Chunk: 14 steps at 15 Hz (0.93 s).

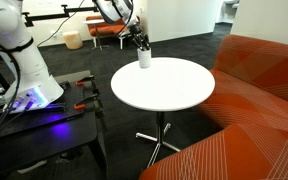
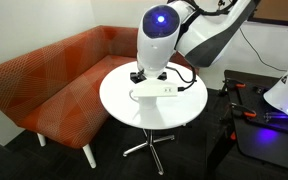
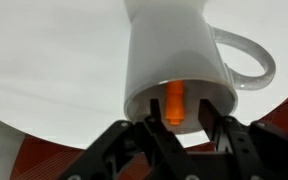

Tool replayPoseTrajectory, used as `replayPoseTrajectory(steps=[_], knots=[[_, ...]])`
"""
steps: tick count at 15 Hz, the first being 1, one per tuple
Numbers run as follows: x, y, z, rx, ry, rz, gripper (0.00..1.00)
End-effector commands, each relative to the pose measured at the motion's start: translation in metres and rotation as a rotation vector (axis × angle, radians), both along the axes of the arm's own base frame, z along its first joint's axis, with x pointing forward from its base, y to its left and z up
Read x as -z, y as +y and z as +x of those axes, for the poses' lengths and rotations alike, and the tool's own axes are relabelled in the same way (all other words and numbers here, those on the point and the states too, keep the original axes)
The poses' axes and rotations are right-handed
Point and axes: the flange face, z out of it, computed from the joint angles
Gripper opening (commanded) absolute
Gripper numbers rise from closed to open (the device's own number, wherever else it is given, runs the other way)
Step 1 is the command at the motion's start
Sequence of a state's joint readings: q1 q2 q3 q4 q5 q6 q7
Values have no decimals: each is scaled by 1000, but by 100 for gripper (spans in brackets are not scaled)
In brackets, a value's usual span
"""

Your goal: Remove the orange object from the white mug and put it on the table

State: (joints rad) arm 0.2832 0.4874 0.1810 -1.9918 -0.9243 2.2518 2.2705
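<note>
While the gripper hangs just above the white mug, its two fingers stand apart and clasp nothing. In the wrist view it comes in from 6 o'clock, and its dark fingertips sit at the mug's mouth, one on either side of the orange object. That object is inside the mug, a short bright strip lying against the inner wall and showing between the fingers. The finger on the 3 o'clock side is plainly clear of it. Whether the finger on the 9 o'clock side touches it I cannot tell. The mug's handle juts toward 3 o'clock in this view.

In an exterior view the mug stands upright on the table, close to the rim at 12 o'clock, with the rest of the round white top spreading toward 6 o'clock. An orange sofa curves around the table from 3 to 5 o'clock. At 9 o'clock the robot's white base sits on a dark bench.

In an exterior view the bulky white arm hangs above the mug, and I can still make the mug out there. The sofa lies at 9 o'clock of the table. A low white oblong is mounted on the arm's wrist, above the table; what it is I cannot tell.
</note>
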Motion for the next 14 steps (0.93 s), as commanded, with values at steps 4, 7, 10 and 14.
replayPoseTrajectory(steps=[4,7,10,14], knots=[[3,-3,8,-26,23,30,44],[3,-4,10,-24,33,22,46],[2,-4,12,-26,42,20,46],[3,-4,16,-26,52,21,36]])
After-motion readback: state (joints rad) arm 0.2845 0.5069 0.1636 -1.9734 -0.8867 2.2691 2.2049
